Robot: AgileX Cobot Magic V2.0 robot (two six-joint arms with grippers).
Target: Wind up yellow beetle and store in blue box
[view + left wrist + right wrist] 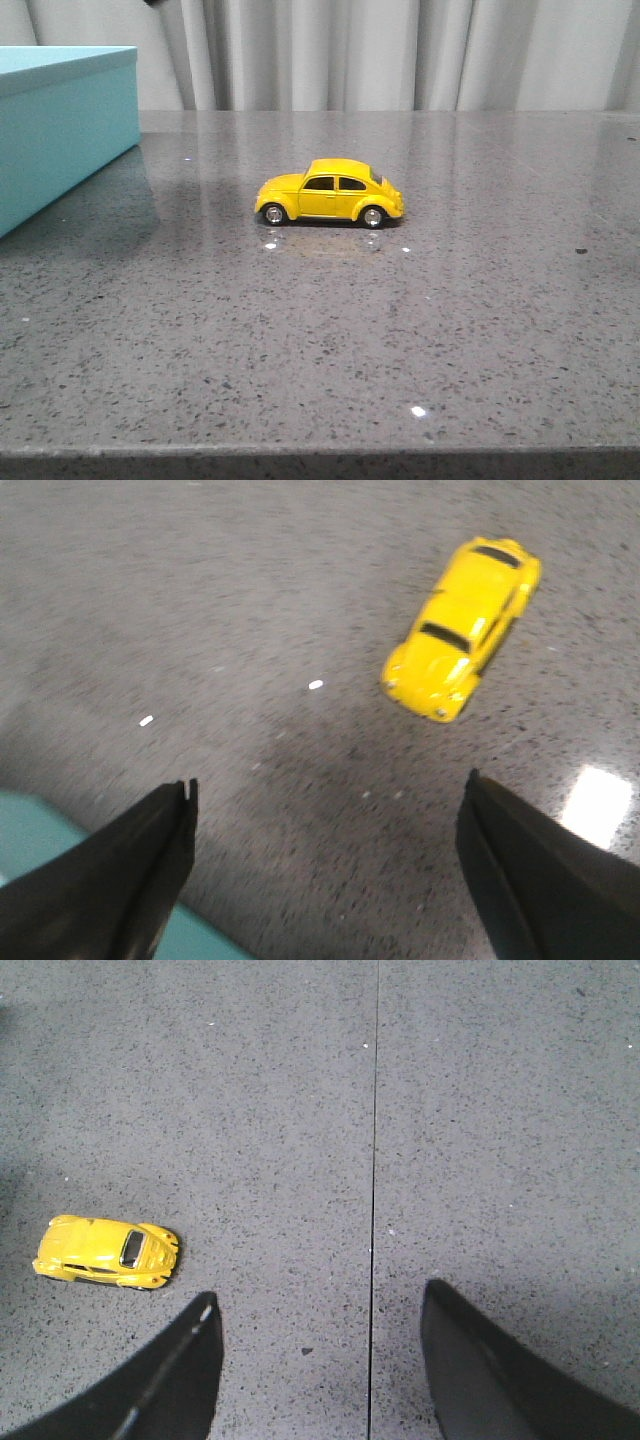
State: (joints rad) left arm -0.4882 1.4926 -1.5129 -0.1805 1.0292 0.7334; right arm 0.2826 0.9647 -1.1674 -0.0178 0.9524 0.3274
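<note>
The yellow beetle (330,193) stands on its wheels near the middle of the grey stone table, nose to the left. It also shows in the left wrist view (462,630) and the right wrist view (107,1252). The blue box (60,125) stands at the far left; a corner of it shows in the left wrist view (120,925). My left gripper (330,785) is open and empty, above the table beside the box, well short of the car. My right gripper (318,1300) is open and empty, above bare table to the right of the car. Only a tip of my left gripper shows in the front view.
The grey speckled tabletop (400,330) has a thin seam line (374,1210) running under my right gripper. A pale curtain (380,55) hangs behind the table. The table's front edge (320,455) runs along the bottom of the front view.
</note>
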